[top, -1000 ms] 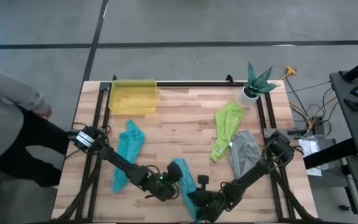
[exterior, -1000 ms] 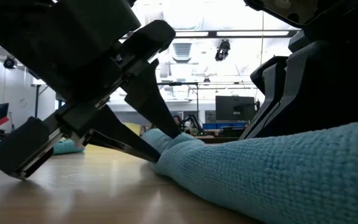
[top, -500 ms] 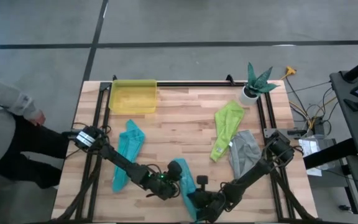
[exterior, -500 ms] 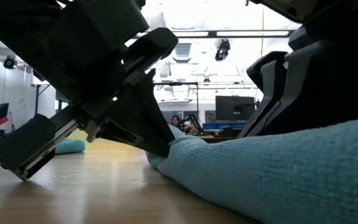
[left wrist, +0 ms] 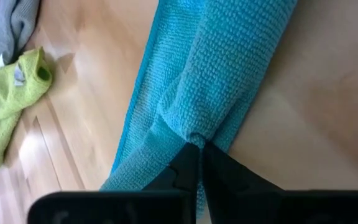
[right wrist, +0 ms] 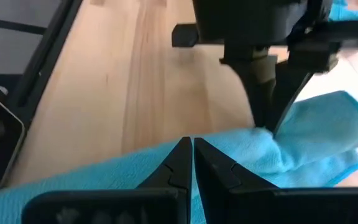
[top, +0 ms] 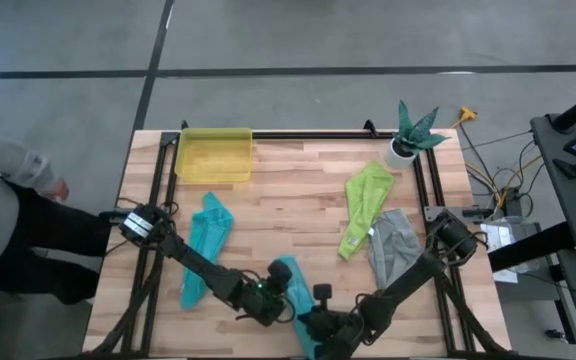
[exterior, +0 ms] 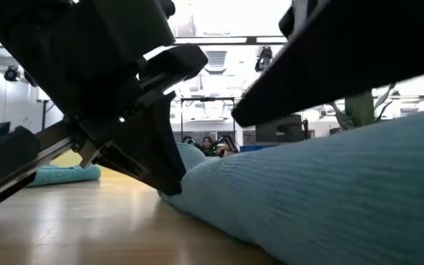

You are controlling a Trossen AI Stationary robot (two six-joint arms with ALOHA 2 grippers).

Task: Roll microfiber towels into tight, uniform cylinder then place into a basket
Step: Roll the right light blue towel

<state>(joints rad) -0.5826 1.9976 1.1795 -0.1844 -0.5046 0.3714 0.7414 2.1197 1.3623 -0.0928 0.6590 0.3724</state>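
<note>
**Near table edge: left gripper pinched on the light blue towel, right one raised above it**

On the wooden table (top: 298,210), listed left to right as the high view shows it:

- Person's grey sleeve (top: 3,160), off the table's left side, beside the frame.
- Yellow basket (top: 213,155), far-left corner of the table; nothing visible inside.
- Teal towel (top: 206,245), crumpled lengthwise, left of centre, well apart from the basket.
- Left gripper (top: 280,284), near the front edge at centre; fingers clamped together on a raised fold of the light blue towel (top: 294,283). The left wrist view shows the fingertips (left wrist: 191,163) meeting on the bunched cloth (left wrist: 216,81).
- Right gripper (top: 310,318), just beside the left one and nearer the front edge; fingers shut and empty above the same towel's near end, seen in the right wrist view (right wrist: 192,155), with the left gripper (right wrist: 267,121) opposite it.
- Lime green towel (top: 365,205), right of centre, lying long and folded.
- Grey towel (top: 392,243), touching the green one's lower side, near the right rail.
- White pot with a plant (top: 411,132), far-right corner.
</note>
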